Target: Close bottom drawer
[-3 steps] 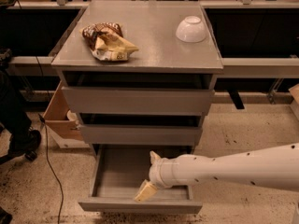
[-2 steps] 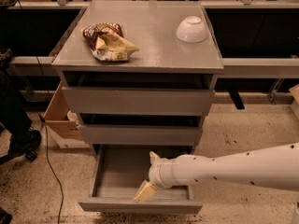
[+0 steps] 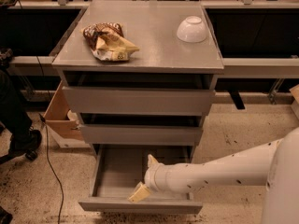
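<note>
The bottom drawer [image 3: 119, 171] of the grey cabinet [image 3: 140, 45] is pulled far out, and its empty grey inside shows. Its slim front panel [image 3: 103, 204] is nearest the camera. My gripper [image 3: 145, 177] reaches in from the right on a white arm and hangs over the drawer's middle front part, just behind the front panel. Its two cream fingers are spread apart and hold nothing. One fingertip [image 3: 138, 193] points down at the front panel and the other points toward the back. The middle drawer [image 3: 140, 134] and the top drawer [image 3: 138, 101] stand slightly out.
A crumpled snack bag [image 3: 110, 42] and an upturned white bowl [image 3: 192, 29] lie on the cabinet top. A cardboard box [image 3: 60, 115] and a black cable [image 3: 51, 167] are on the floor at left. A person's dark shoe [image 3: 21, 143] is at far left.
My gripper and wrist have shifted slightly to the left over the open bottom drawer. The drawer stays open about as far as before.
</note>
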`<move>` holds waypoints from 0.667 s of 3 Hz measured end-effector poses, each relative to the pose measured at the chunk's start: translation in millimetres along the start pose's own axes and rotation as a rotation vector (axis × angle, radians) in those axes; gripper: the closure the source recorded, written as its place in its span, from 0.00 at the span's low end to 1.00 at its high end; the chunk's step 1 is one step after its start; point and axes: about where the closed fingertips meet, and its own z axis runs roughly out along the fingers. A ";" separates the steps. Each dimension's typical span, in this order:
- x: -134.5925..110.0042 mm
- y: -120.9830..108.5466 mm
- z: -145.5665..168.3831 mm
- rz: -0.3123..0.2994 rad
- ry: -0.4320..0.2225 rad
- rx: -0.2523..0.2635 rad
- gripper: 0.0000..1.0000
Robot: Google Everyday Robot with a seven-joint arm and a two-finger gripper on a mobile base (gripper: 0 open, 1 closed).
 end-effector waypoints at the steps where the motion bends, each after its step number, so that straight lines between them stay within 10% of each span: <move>1: 30.2 1.0 32.1 0.034 0.036 0.069 0.00; 2: 57.0 9.6 59.4 0.048 0.081 0.092 0.00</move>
